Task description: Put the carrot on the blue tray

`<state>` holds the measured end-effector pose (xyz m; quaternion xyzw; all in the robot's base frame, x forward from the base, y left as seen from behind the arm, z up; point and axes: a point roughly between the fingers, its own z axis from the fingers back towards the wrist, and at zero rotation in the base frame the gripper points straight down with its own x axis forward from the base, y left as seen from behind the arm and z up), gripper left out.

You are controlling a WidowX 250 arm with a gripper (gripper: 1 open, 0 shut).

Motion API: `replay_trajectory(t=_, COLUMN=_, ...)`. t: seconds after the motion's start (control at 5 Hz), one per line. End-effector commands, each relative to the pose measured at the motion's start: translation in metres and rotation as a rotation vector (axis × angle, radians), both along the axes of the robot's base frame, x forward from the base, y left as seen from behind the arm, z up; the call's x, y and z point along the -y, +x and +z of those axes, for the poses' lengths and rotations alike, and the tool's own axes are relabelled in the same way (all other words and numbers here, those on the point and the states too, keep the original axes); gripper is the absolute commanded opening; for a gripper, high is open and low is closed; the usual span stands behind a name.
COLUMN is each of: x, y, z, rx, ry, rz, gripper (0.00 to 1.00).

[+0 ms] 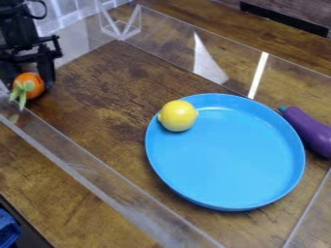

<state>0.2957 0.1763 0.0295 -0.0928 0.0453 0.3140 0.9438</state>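
The carrot (30,85) is at the far left of the wooden table, an orange stub with its green leafy top (18,95) hanging down to the left. My black gripper (31,74) comes down on it from above, its fingers shut on either side of the orange body. The carrot looks slightly raised off the wood. The blue tray (239,165), round with a low rim, lies well to the right, in the middle of the table and apart from the gripper.
A yellow lemon (177,115) sits on the tray's left edge. A purple eggplant (311,131) lies just off its right rim. Clear plastic walls (123,19) border the table at the back and along the front-left edge.
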Motion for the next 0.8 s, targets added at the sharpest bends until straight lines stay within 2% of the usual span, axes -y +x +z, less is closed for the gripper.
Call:
replay_trajectory(t=0.0, x=0.001, y=0.004, z=0.018, rx=0.033, ry=0.034, rz=-0.011, gripper=0.00)
replay_trajectory(t=0.4, x=0.005, y=0.004, z=0.025, rx=0.015, ry=0.032, rz=-0.022, gripper=0.00)
replay_trajectory(t=0.6, x=0.012, y=0.005, z=0.032, rx=0.025, ry=0.053, rz=-0.055, gripper=0.00)
